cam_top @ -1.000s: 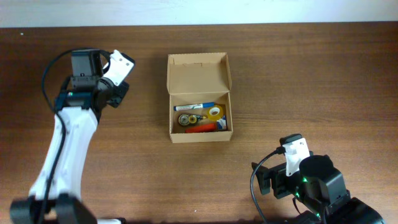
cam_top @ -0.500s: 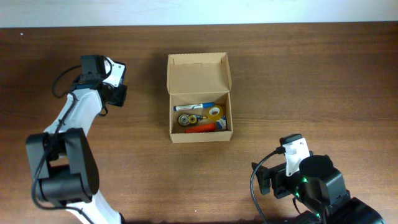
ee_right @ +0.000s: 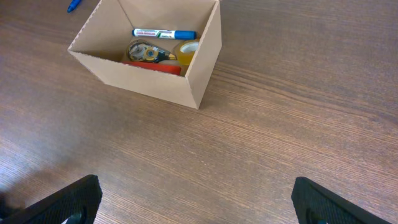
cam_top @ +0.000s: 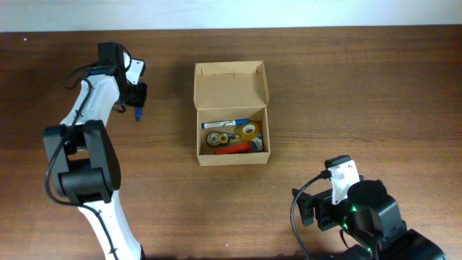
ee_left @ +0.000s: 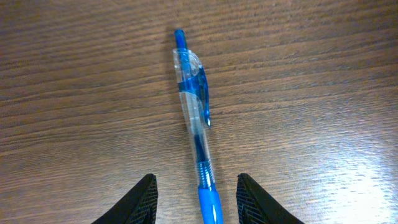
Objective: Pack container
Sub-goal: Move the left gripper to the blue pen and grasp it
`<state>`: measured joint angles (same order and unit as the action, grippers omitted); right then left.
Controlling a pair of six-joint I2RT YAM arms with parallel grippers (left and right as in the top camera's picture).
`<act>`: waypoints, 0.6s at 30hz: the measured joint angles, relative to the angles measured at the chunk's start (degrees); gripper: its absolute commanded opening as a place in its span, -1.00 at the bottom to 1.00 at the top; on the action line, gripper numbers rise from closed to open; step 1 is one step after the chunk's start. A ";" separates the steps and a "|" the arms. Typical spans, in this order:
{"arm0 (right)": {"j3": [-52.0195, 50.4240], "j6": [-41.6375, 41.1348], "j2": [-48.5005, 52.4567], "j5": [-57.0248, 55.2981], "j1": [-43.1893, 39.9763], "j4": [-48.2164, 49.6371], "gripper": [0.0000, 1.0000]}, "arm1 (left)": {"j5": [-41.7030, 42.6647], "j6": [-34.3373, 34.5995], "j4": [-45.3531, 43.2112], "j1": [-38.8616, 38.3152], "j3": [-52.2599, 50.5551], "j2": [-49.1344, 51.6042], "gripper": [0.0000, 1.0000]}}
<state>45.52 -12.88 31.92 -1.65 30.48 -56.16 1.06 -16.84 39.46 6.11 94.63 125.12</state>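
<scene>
The brown cardboard container (cam_top: 198,115) stands open at the table's middle, flap lid (cam_top: 229,87) folded back. Inside lie a blue-capped marker (cam_top: 227,123), tape rolls (cam_top: 249,130) and a red item (cam_top: 234,147). It also shows in the right wrist view (ee_right: 202,68). A blue clear-barrelled pen (ee_left: 196,118) lies on the wood left of the container; its tip shows in the overhead view (cam_top: 137,113). My left gripper (ee_left: 196,202) is open, low over the pen, a finger on each side of its blue grip. My right gripper (ee_right: 196,199) is open and empty above bare wood near the front right.
The wooden table (cam_top: 325,87) reaches a pale wall edge at the back. My left arm (cam_top: 90,108) stretches along the left side. The right arm's base (cam_top: 361,213) sits at the front right corner.
My left arm has dropped its gripper over the blue pen, which now shows beside it. The right arm and the container have not moved.
</scene>
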 measured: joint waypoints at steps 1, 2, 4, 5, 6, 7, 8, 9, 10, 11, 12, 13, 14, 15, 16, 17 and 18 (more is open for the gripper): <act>0.00 0.02 0.00 0.00 0.00 0.00 0.98 | -0.02 0.02 0.00 -0.04 0.00 0.28 -0.21; 0.00 0.00 0.00 0.00 0.00 0.00 0.98 | 0.00 0.02 -0.07 -0.11 0.00 0.48 -0.20; 0.00 0.04 0.00 0.00 0.00 0.00 0.98 | 0.00 0.13 -0.13 -0.09 0.00 0.70 -0.21; 0.00 0.02 0.00 0.00 0.00 0.00 0.98 | 0.00 0.17 -0.26 -0.09 0.00 0.79 -0.22; 0.00 0.04 0.00 0.00 0.00 0.00 0.98 | 0.00 0.17 -0.37 -0.09 0.00 0.85 -0.24; 0.00 0.04 0.00 0.00 0.00 0.00 0.98 | 0.00 0.20 -0.59 -0.09 0.00 0.90 -0.26; 0.00 0.00 0.00 0.00 0.00 0.00 0.99 | 0.00 0.20 -1.09 -0.09 0.00 0.90 -0.28; 0.00 0.02 0.00 0.00 0.00 0.00 0.99 | 0.00 0.20 -1.33 -0.09 0.00 0.90 -0.30; 0.00 0.04 0.00 0.00 0.00 0.00 0.98 | 0.00 0.22 -1.42 -0.09 0.00 0.90 -0.30; 0.00 0.02 0.00 0.00 0.00 0.00 0.98 | 0.00 0.26 -1.42 -0.09 0.00 1.01 -0.31; 0.00 0.00 0.00 0.00 0.00 0.00 0.98 | 0.00 0.37 -1.42 -0.09 0.00 1.11 -0.31; 0.00 0.02 0.00 0.00 0.00 -0.02 0.98 | 0.04 0.39 -1.42 -0.09 0.00 1.36 -0.33; 0.00 0.02 0.00 0.00 0.00 0.00 0.98 | 0.07 0.44 -1.42 -0.09 0.09 1.70 -0.37; 0.00 0.02 0.00 0.00 0.00 0.00 0.98 | 0.20 0.63 -1.42 -0.09 0.20 2.29 -0.41; 0.00 0.02 0.00 0.00 0.00 0.00 0.98 | 0.26 0.96 -1.44 -0.09 0.22 2.91 -0.42; 0.00 0.00 0.00 0.00 0.00 0.00 0.98 | 0.39 1.25 -1.49 -0.09 0.33 3.21 -0.45; 0.00 0.00 0.00 0.00 0.00 -0.02 0.98 | 0.61 1.49 -1.53 -0.09 0.61 3.26 -0.52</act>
<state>45.52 -12.88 31.92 -1.65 30.48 -56.18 1.67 -15.35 37.93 6.02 95.24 128.38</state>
